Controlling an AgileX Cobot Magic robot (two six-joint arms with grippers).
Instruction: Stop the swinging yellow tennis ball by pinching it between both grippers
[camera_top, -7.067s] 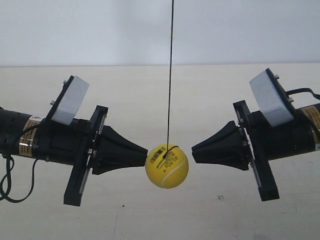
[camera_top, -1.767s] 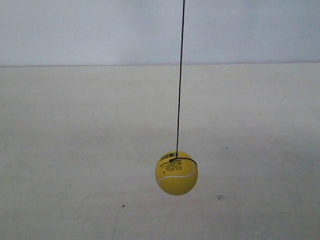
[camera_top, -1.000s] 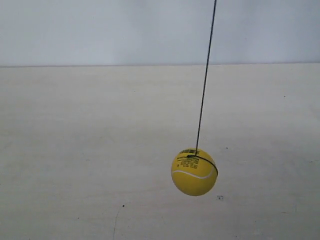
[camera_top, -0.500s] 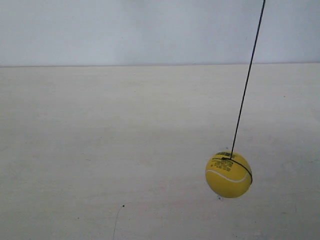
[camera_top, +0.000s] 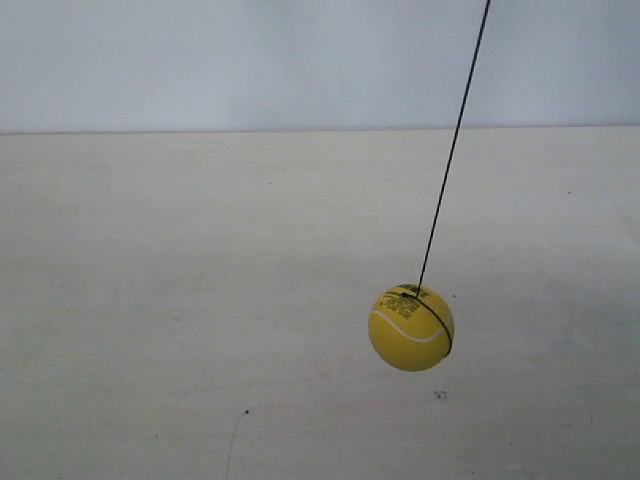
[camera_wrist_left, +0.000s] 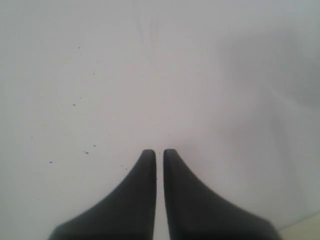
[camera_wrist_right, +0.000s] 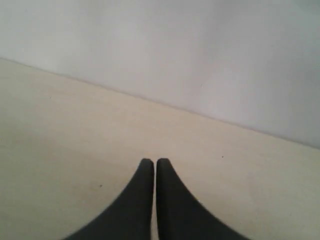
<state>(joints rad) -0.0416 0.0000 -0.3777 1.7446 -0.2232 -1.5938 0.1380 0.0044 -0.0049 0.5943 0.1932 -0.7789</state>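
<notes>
The left gripper (camera_wrist_left: 159, 152) has its two black fingers drawn together to a thin slit, holding nothing. The right gripper (camera_wrist_right: 154, 161) is the same (its slit thinner still). The yellow tennis ball (camera_top: 411, 327) hangs right of centre on a slanted string (camera_top: 452, 150), over the pale surface (camera_top: 150, 300).

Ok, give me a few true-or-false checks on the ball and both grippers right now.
1. The yellow tennis ball hangs on a slanted string. True.
2. Both arms' tools show in the exterior view. False: neither appears there.
3. The left gripper is clamped on the ball. False: its jaws are nearly together with nothing between them.
4. The right gripper is shut on nothing. True.
</notes>
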